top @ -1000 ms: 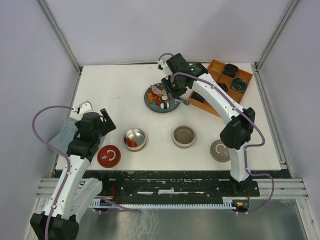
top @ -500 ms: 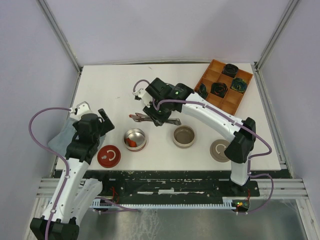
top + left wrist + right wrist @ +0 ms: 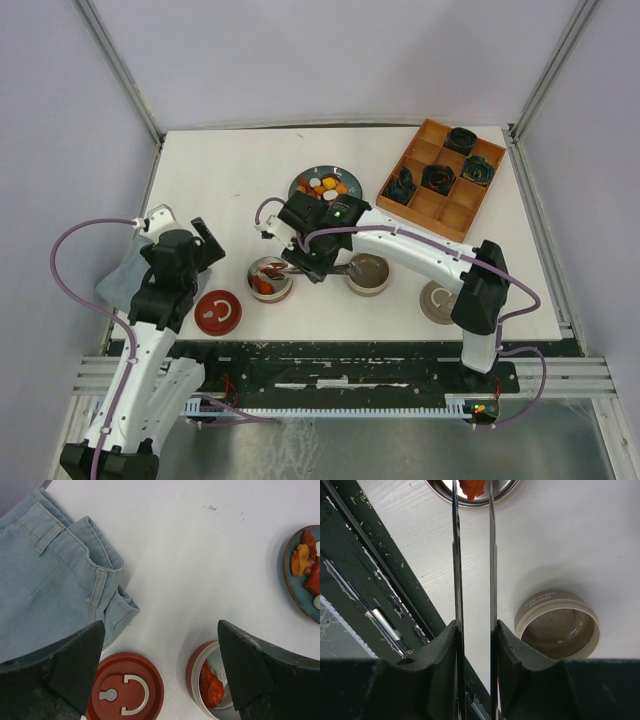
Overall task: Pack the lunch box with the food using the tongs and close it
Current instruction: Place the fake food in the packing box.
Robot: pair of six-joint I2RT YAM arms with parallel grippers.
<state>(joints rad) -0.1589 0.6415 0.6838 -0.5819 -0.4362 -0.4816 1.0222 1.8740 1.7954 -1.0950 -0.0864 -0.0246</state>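
My right gripper [image 3: 310,258] is shut on the silver tongs [image 3: 455,555], whose two arms run forward from between its fingers. An orange-red piece of food [image 3: 472,487] is pinched between the tong tips, right over the open red lunch box [image 3: 268,279]. Another red piece [image 3: 212,690] lies inside that box. More food [image 3: 325,186] in orange, red, white and yellow sits on the dark plate [image 3: 297,183] behind. The box's red lid [image 3: 218,312] lies flat to its left. My left gripper [image 3: 190,246] hovers open above the jeans, holding nothing.
A beige lunch box [image 3: 368,272] stands open right of the red one, its beige lid [image 3: 440,301] further right. An orange divided tray [image 3: 452,205] with dark rosettes is at the back right. Folded jeans [image 3: 122,282] lie at the left edge.
My right arm has swung from the plate forward and left to the red lunch box, carrying the tongs with a piece. The plate is uncovered again. The left arm has barely shifted.
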